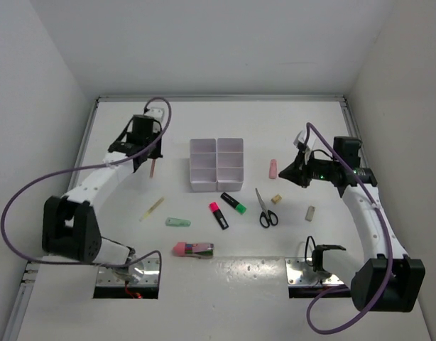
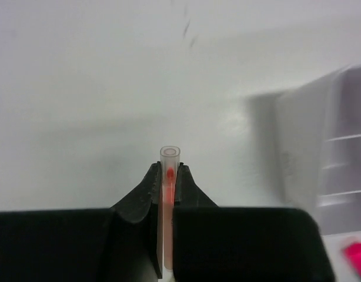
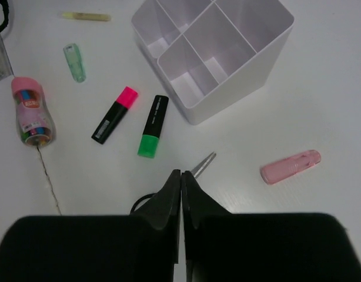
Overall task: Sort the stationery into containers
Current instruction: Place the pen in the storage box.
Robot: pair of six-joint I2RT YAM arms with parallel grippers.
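My left gripper is shut on a thin orange pen and holds it left of the white organizer tray; the tray's wall shows in the left wrist view. My right gripper is shut and empty, above the black-handled scissors, whose blade tip shows past its fingertips. On the table lie a pink-ended highlighter, a green-ended highlighter, a yellow pen, a mint eraser, a pink eraser and two beige bits.
A pink-capped tube of coloured bits lies near the front edge. Metal base plates and purple cables sit at the near edge. White walls enclose the table on three sides.
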